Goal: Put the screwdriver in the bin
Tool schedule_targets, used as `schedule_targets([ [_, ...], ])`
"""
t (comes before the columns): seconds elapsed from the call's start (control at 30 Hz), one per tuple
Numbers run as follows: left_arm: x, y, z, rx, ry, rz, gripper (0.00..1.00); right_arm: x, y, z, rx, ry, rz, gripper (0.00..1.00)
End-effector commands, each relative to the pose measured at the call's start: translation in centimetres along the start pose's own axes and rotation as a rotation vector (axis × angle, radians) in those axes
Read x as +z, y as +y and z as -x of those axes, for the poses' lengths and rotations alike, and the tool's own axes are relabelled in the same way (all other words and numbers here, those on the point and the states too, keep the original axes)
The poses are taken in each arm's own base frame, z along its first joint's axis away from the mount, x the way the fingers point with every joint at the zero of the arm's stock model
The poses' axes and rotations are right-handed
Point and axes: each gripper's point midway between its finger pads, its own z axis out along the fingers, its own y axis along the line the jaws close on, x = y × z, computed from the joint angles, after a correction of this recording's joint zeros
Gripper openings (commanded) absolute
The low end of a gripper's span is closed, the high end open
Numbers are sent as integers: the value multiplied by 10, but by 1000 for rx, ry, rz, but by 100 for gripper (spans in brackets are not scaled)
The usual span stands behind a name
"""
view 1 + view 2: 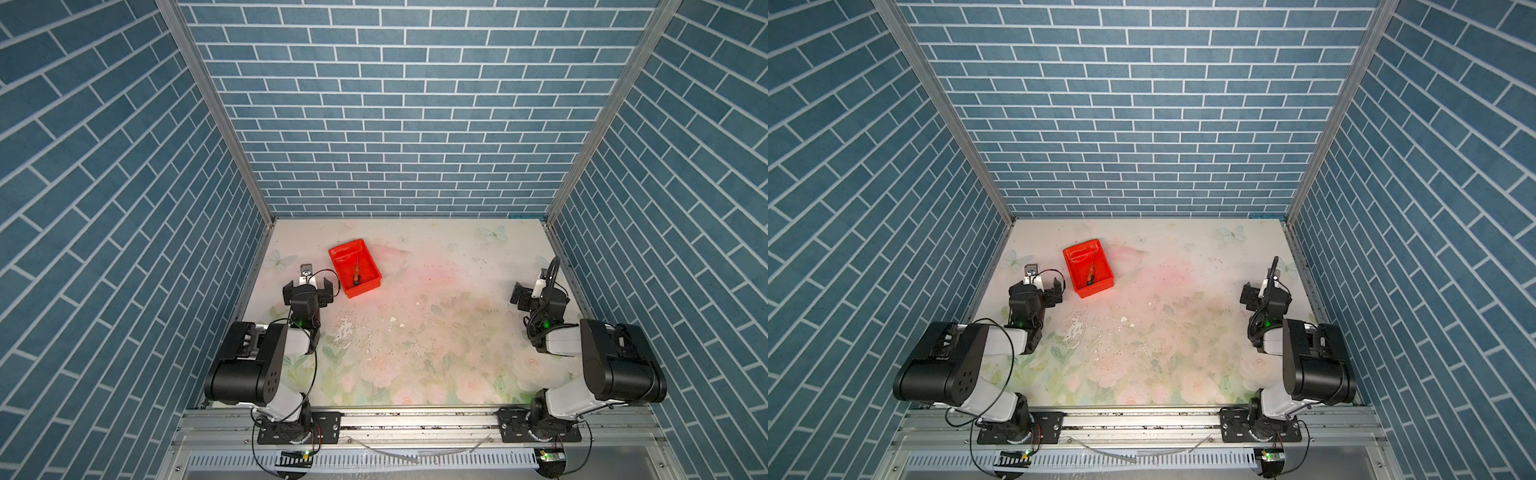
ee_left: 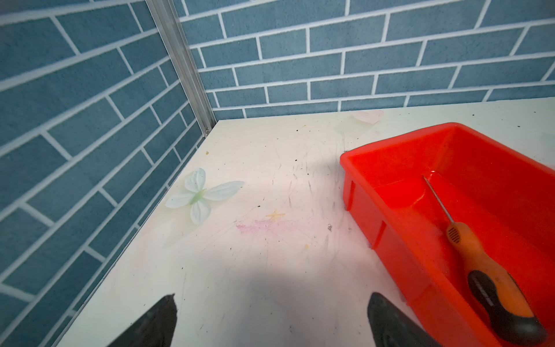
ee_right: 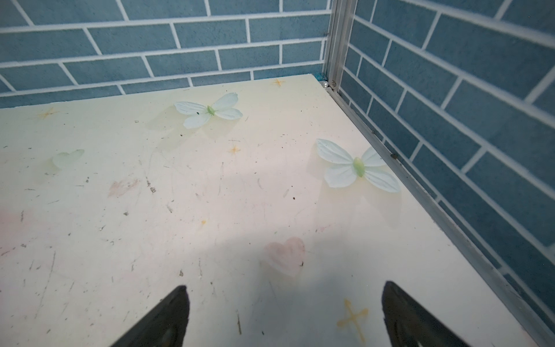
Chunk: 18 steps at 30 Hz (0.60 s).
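The screwdriver, orange-handled with a black butt and thin silver shaft, lies flat inside the red bin at the table's back left. In the left wrist view the screwdriver rests along the floor of the bin, shaft pointing away from me. My left gripper hangs open and empty just left of the bin's near corner, apart from it. My right gripper is open and empty far to the right, over bare table.
Blue brick-patterned walls enclose the table on three sides, with aluminium posts at the back corners. The floral tabletop is scratched, with printed butterflies. A metal rail runs along the front edge.
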Motion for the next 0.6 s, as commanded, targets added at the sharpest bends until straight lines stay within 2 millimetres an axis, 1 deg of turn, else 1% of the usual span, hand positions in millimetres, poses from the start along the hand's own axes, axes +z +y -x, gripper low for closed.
schedule_targets([
  [0.0,1,5,0,-12,6,18,100,5,2,12,23,-22,11,99],
  [0.3,1,4,-1,-5,8,16,100,6,7,12,12,-15,29,99],
  [0.57,1,3,-1,-5,8,12,100,4,6,12,14,-21,26,98],
])
